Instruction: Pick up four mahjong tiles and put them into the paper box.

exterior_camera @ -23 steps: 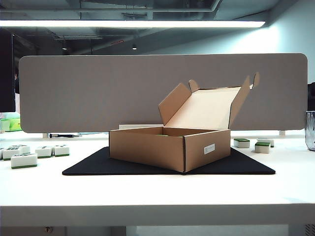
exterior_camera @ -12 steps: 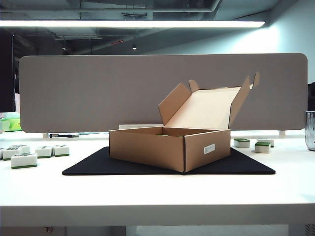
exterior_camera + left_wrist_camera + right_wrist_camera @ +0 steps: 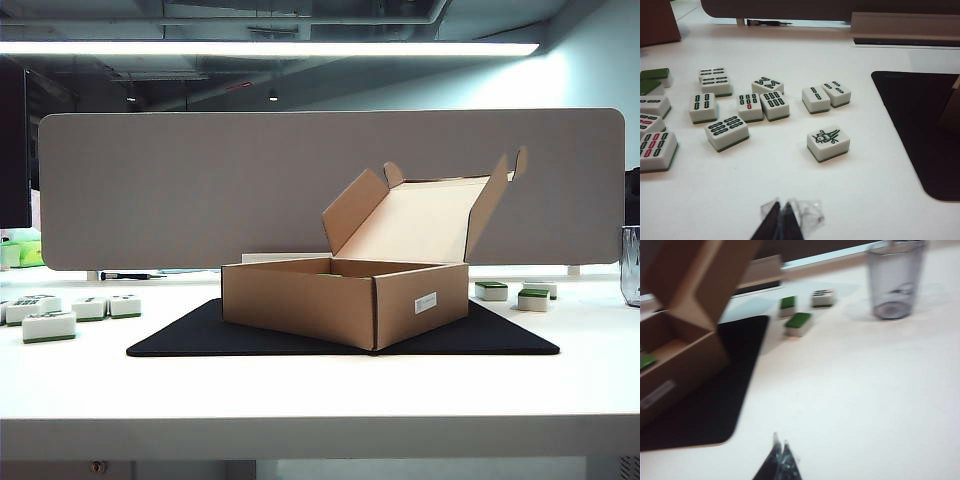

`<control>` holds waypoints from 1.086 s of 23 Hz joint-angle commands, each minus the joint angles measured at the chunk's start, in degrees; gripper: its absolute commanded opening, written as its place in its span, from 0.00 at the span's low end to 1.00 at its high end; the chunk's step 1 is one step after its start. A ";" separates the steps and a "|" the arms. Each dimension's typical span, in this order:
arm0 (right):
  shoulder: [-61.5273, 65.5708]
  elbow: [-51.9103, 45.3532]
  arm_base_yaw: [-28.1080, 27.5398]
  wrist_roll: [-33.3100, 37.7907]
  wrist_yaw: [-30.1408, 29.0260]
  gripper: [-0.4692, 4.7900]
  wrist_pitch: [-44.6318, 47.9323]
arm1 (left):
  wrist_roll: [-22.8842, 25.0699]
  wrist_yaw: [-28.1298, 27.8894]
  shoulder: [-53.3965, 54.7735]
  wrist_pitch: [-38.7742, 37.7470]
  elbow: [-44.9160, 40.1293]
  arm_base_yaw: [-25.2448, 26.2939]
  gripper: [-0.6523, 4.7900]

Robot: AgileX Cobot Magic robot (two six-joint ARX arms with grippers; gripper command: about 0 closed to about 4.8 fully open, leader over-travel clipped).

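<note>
- Left gripper (image 3: 782, 220) hangs over bare table, tips pressed together, nothing in them; a loose cluster of mahjong tiles (image 3: 770, 102) lies ahead, from about ten to twelve o'clock of it.
- Right gripper (image 3: 781, 460) is pinched together too and empty; that view is blurred.
- The paper box (image 3: 345, 298) sits open on the black mat (image 3: 180, 340), with a green tile (image 3: 646, 361) just showing inside.
- Risk, as I judge it: the left tiles crowd each other, so a descending finger could nudge a neighbour. The raised lid could also catch a reaching arm.
</note>
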 commanded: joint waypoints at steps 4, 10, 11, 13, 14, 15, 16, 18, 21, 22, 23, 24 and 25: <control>-0.48 -0.04 0.26 -1.22 5.53 0.09 -0.46 | -0.17 0.20 0.02 -0.59 0.00 -0.07 0.11; -0.48 -0.04 0.24 -4.22 5.05 0.09 -0.57 | -0.15 0.20 0.02 -0.59 0.00 -0.07 0.11; -0.48 -0.04 0.24 -4.66 5.05 0.09 -0.55 | -0.15 0.22 0.02 -0.59 0.00 -0.07 0.11; -0.48 -0.02 0.24 -4.66 5.11 0.09 -0.37 | -0.17 0.20 0.02 -0.59 0.00 -0.07 0.11; -0.48 -0.02 0.24 -4.66 5.25 0.09 -0.37 | -0.17 0.22 0.02 -0.59 0.00 -0.07 0.11; -0.48 -0.02 0.22 -4.66 5.25 0.09 -0.37 | -0.15 0.20 0.02 -0.59 0.00 -0.07 0.11; -0.48 -0.02 0.20 -4.66 5.25 0.09 -0.37 | -0.15 0.22 0.02 -0.59 0.00 -0.07 0.11; -0.48 -0.02 0.20 -4.66 5.22 0.09 -0.37 | -0.17 0.20 0.02 -0.59 0.00 -0.07 0.11; -0.48 -0.02 0.20 -4.66 5.22 0.09 -0.37 | -0.17 0.22 0.02 -0.59 0.00 -0.07 0.11; -0.48 -0.02 0.20 -4.66 5.22 0.09 -0.37 | -0.15 0.20 0.02 -0.59 0.00 -0.07 0.11; -0.48 -0.02 0.20 -4.66 5.22 0.09 -0.37 | -0.17 0.22 0.02 -0.59 0.00 -0.07 0.11; -0.48 -0.02 0.20 -4.66 5.22 0.09 -0.37 | -0.15 0.20 0.02 -0.59 0.00 -0.07 0.11; -0.48 -0.02 0.20 -4.66 5.22 0.09 -0.37 | -0.17 0.20 0.02 -0.59 0.00 -0.07 0.11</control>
